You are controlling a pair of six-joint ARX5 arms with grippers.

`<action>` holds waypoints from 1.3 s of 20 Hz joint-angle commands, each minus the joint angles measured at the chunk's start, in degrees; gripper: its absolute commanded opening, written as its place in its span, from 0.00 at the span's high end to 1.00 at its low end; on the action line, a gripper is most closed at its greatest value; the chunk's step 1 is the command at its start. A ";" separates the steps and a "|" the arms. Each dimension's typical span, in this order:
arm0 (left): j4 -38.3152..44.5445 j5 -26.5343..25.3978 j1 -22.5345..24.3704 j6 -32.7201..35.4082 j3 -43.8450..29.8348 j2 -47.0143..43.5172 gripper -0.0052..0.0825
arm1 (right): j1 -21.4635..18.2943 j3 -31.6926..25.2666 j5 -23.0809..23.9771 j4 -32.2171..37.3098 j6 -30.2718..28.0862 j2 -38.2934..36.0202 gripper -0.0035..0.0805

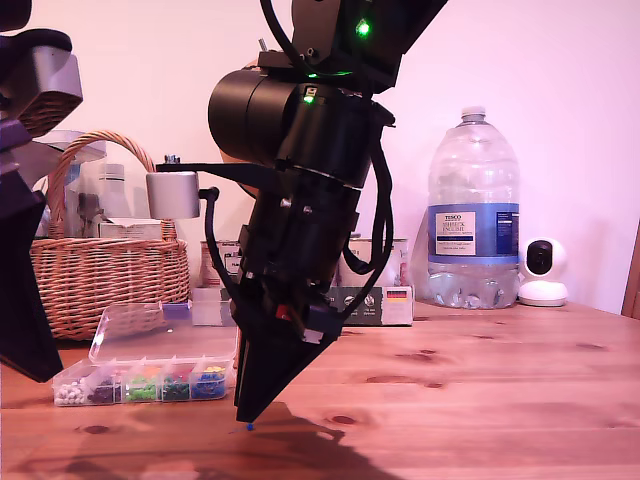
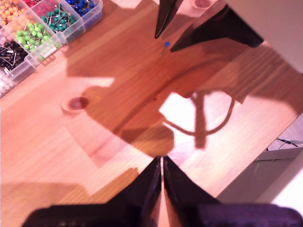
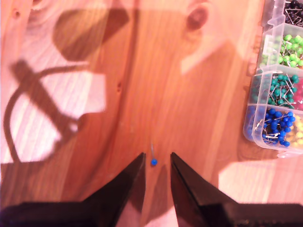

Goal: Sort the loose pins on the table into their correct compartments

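Around blue pin (image 3: pixel 154 162), my second claw (image 3: pixel 157 160) parted.

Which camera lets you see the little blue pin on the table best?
The second wrist view: the blue pin lies close up between the open fingers of my second gripper, its thin shaft visible. The first wrist view shows it farther off, smaller. The exterior view shows only a blue speck under the gripper's tip.

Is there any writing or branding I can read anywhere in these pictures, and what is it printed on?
"TESCO" on the blue-and-white label of the big water bottle in the exterior view.
The smaller print below it on that label is too blurred to read.
The small box behind the arm bears a German flag sign; its text is too small to read.
The wrist views show no writing.
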 commanded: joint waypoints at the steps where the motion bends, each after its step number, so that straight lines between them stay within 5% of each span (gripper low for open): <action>1: 0.07 0.02 0.11 -0.35 -0.81 0.15 0.96 | 0.26 0.55 -0.31 0.11 0.15 0.90 0.79; 19: -0.13 0.02 0.11 -0.35 -0.81 0.15 0.96 | 0.15 0.55 -0.33 -0.28 -0.02 2.80 0.79; 26: -0.11 0.04 0.11 -0.35 -0.81 0.15 0.96 | -0.02 0.57 -1.95 -1.01 5.57 3.56 0.83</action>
